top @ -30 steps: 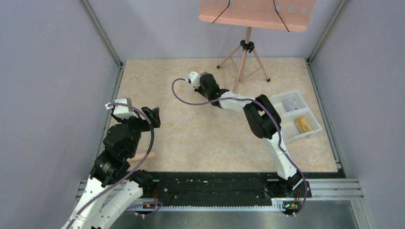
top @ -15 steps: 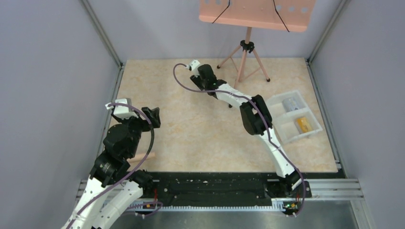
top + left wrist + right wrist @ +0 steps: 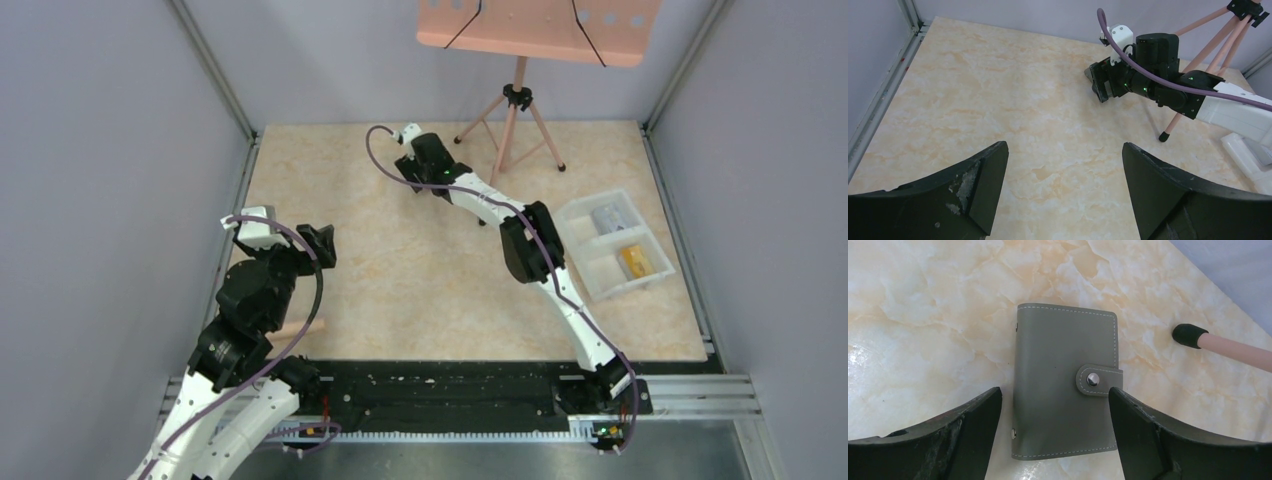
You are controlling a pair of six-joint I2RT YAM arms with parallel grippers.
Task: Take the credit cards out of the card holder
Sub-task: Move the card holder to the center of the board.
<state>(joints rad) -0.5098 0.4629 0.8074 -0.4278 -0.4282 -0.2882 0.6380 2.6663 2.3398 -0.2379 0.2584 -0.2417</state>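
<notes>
**Right tool spread above the closed card holder, far centre of the worktop.**

The right tool (image 3: pixel 1054 392) stands with its jaws wide apart, one finger on each side of the card holder (image 3: pixel 1058 360) and gripping nothing; whether either finger brushes its edge cannot be told. The holder lies flat on the worktop (image 3: pixel 923 300), folded, its snap tab (image 3: pixel 1095 380) fastened, with a tripod foot (image 3: pixel 1189 335) near it. That spacing suits either a release or a fresh grasp across the holder's width. The right arm (image 3: pixel 540 250) is stretched far forward and inward, wrist pitched down. A yellow packet and a greyish one lie in the white tray (image 3: pixel 598 268) well to the right, and the holder is still fastened, so the emptying is probably yet to be done. The left tool (image 3: pixel 1064 146), likewise spread and empty, hangs over the worktop's left side.
</notes>
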